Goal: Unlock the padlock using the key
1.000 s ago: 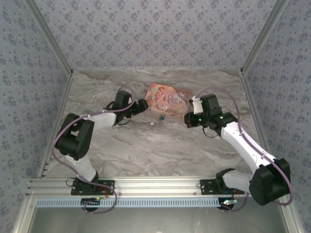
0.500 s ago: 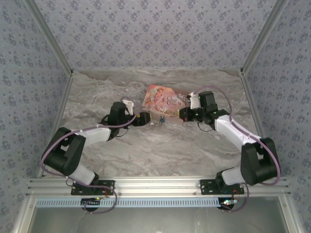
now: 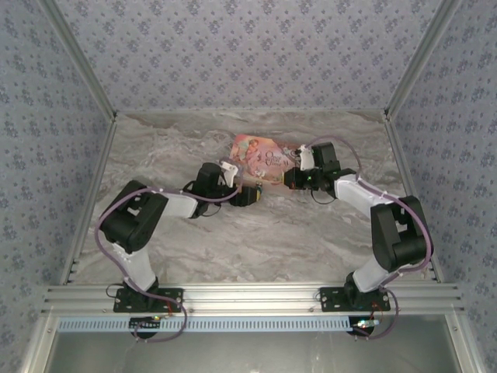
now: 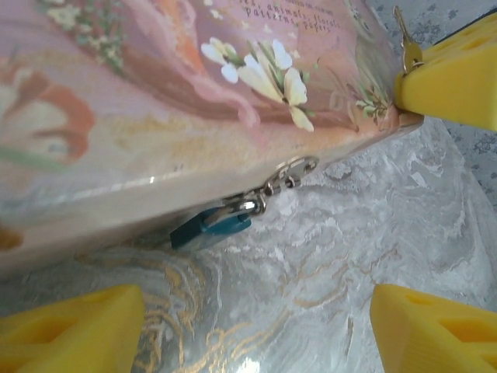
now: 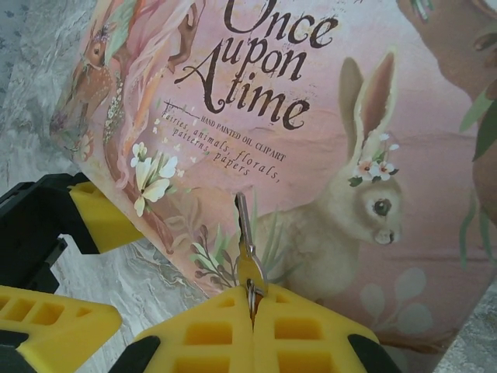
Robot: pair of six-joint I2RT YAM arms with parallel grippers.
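My right gripper point(image 5: 252, 301) has its two yellow fingers pressed flat together, and pinched in the seam between them is the key point(image 5: 244, 233). Its head is caught in the pads and its thin silvery blade stands up out of the grip. Behind the blade is the printed lid of the pink box point(image 5: 326, 116), where I read "Once upon a time" above a painted rabbit. The blade looks close to the box's lower edge, but I cannot tell whether it touches.

From overhead, that gripper point(image 3: 290, 179) sits at the right-hand end of the box point(image 3: 260, 154).

My left gripper point(image 4: 256, 315) is spread wide, one yellow finger point(image 4: 70, 326) low on the left, the other low on the right, with nothing but marbled table point(image 4: 326, 256) between them. Just beyond that gap lies the padlock point(image 4: 211, 226), a small teal body on the table tucked against the bottom edge of the box point(image 4: 155, 116). Its shackle end is joined to a little silvery clasp point(image 4: 289, 174) that runs up to the box edge. At the top right corner of this view I see a finger of the right gripper with the key point(image 4: 403, 35) poking up, well apart from the padlock.

Overhead, the left gripper point(image 3: 248, 195) sits low on the table point(image 3: 256, 249), just in front of the box.
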